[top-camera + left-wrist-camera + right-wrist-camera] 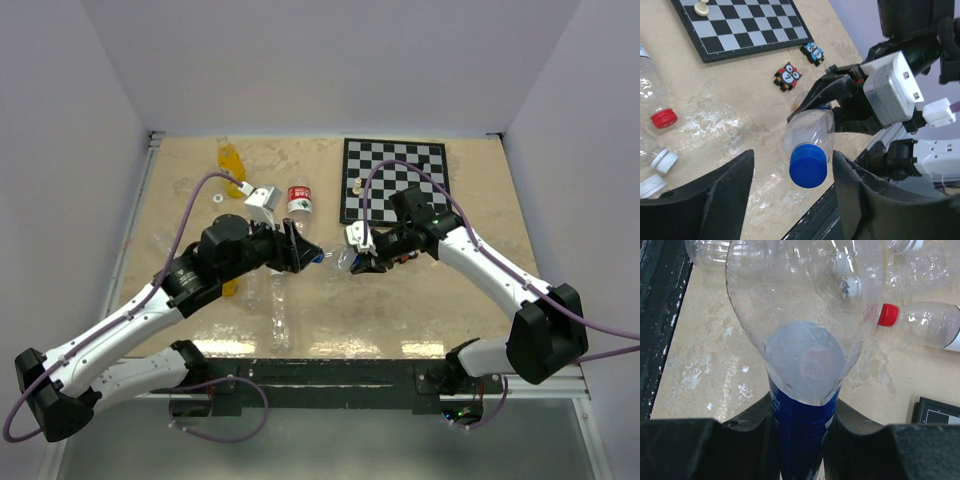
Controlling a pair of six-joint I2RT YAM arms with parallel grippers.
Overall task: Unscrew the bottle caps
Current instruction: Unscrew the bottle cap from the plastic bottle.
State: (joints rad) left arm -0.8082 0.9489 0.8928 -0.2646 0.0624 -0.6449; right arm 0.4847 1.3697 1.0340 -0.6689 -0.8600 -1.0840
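Nearest, my left claw stands open. Its two black fingers flank the small round blue ribbed plastic cap without pinching it, with a clear gap on one side and only a thin one on the other. The cap points straight at this claw.

Just behind the cap is the neck of the clear plastic bottle with a blue label, lying level in the air. My right claw is closed on its labelled body, fingers pressed against both sides.

I judge the bottle empty, so it should be very light. Its walls are thin and springy and would dent under a hard squeeze. They are also smooth enough that the body may spin in my right claw once I start twisting. The cap is the stiff part, and its ribs give purchase. I should close on its ribbed side wall, square and centred, not on the soft shoulder behind it.

Below both claws lies the tan marbled tabletop. Off to one side of the left claw rests a clear bottle with a red cap. Beyond the held bottle sit two little owl-shaped blocks, then the black-and-white chessboard. Farthest off, an orange-yellow plastic bottle lies near the back wall.
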